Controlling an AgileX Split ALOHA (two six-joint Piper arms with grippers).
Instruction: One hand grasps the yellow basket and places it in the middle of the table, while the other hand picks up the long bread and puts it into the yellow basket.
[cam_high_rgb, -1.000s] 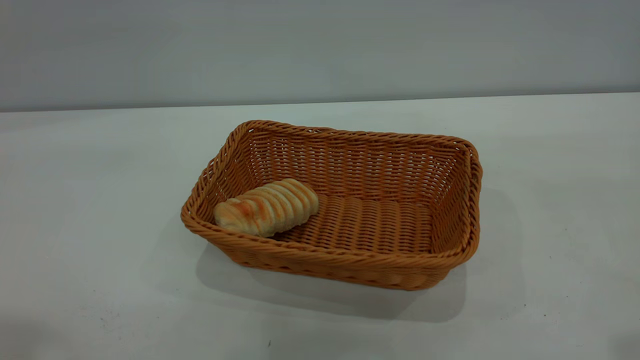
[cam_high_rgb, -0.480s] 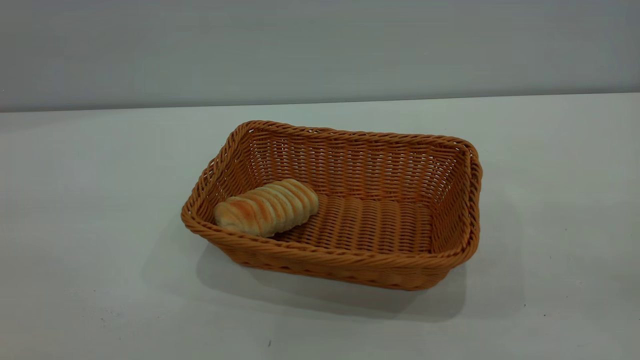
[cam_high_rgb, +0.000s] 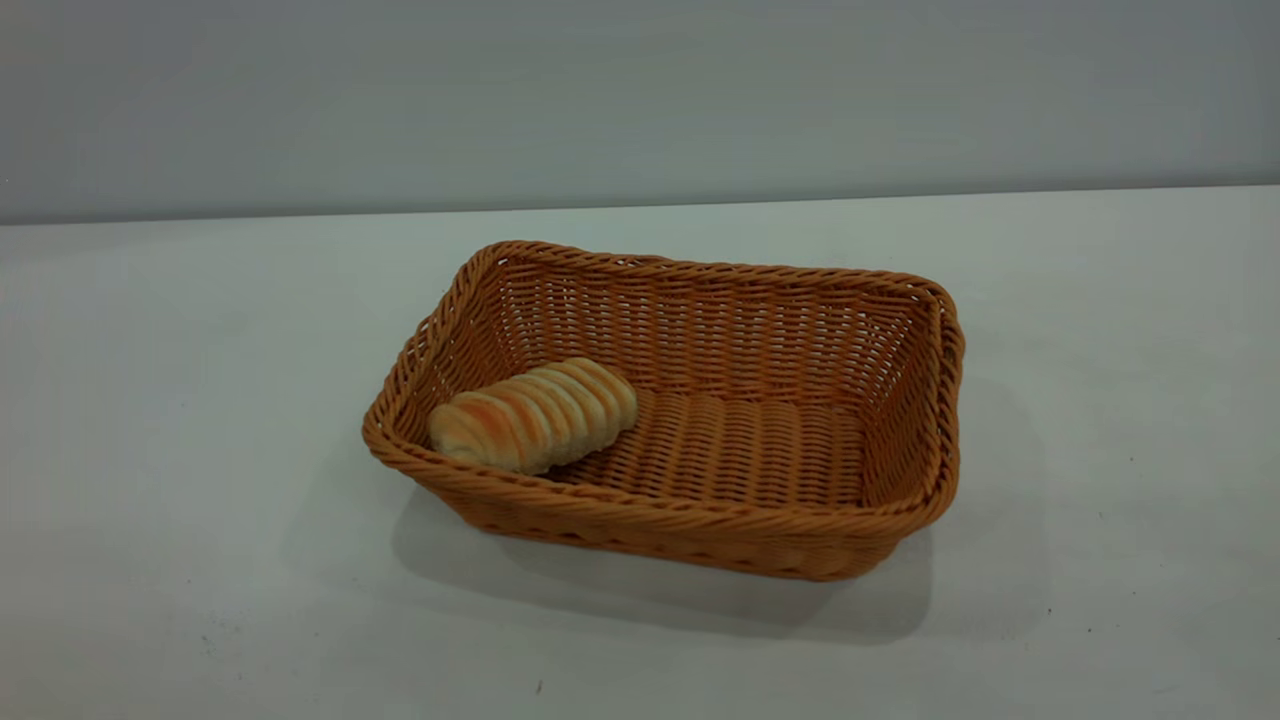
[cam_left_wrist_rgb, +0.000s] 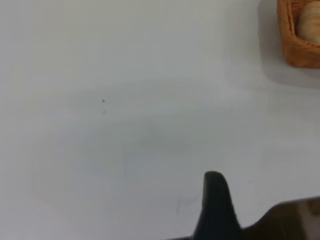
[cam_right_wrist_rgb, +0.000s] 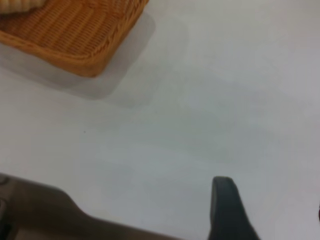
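The long bread (cam_high_rgb: 533, 415) lies inside the yellow basket (cam_high_rgb: 700, 520)

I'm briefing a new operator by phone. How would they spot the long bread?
On the white table sits one large woven yellow basket. Inside it, at the exterior view's left end, lies the long bread: a small pale oblong roll with orange-brown crosswise stripes, the only thing in the basket.
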